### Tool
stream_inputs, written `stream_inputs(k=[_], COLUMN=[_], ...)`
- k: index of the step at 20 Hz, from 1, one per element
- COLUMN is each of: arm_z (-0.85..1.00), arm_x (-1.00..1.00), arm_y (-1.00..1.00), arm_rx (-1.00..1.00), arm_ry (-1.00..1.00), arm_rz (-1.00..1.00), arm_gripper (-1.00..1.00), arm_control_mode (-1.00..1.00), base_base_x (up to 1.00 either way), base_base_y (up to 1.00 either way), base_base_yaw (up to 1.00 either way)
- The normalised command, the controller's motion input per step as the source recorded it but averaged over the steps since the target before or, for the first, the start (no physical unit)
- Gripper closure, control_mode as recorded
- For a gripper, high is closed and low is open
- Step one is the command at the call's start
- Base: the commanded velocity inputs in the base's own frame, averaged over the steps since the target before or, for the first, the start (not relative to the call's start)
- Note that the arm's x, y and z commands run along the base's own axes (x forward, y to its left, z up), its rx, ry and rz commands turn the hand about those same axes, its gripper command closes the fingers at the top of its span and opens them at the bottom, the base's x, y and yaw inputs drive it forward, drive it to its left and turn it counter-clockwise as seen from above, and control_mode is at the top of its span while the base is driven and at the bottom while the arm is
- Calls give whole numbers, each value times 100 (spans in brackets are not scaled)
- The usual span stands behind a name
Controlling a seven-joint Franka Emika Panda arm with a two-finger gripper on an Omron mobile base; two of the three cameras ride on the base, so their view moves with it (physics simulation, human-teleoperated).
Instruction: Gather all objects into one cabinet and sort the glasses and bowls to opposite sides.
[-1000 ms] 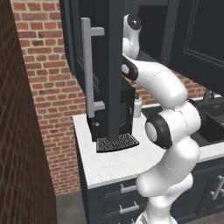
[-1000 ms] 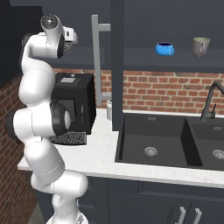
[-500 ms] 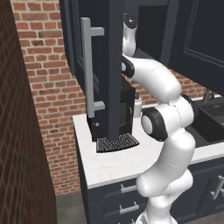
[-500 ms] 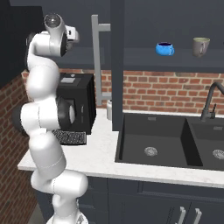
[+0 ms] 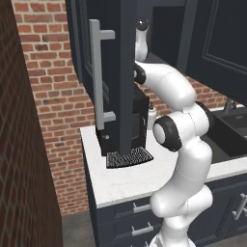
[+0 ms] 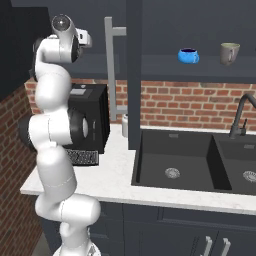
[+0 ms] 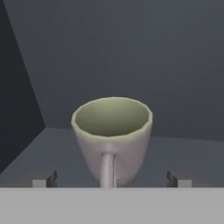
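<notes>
- Shifted since a second ago: upper arm links rotated, elbow swung over; hand remaining high by the open cabinet (image 6: 165, 67); blue cup (image 6: 188, 55) and far mug (image 6: 230, 52) unmoved on the shelf.
- Gripper (image 7: 111, 179): fingers (image 7: 43, 178) spread to full width, holding nothing.
- Near mug (image 7: 112, 138): grey-beige, upright on the cabinet floor near its corner, handle turned toward the camera, centred between the two tips.
- Step in hand, judged: approach and grasp of the near mug.
- Method advised: advance straight, level, keeping the mug centred; seat tips either side of the wall, clear of the handle; close gently, lift before any sideways move, avoid scraping the side panel.
</notes>
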Motion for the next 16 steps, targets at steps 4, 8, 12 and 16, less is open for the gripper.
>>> stream_inputs(k=[4,8,12,16], arm_z=[-2,-4,-4,0], arm_x=[16,20,17,6], arm_y=[8,12,11,4], arm_rx=[0,0,0,0], arm_ry=[0,0,0,0], arm_rz=[0,0,0,0], arm_gripper=[-100,-100,100,100], arm_control_mode=[-100,-100,-100,-100], base_base_x=[0,0,0,0], base_base_y=[0,0,0,0], base_base_yaw=[0,0,0,0])
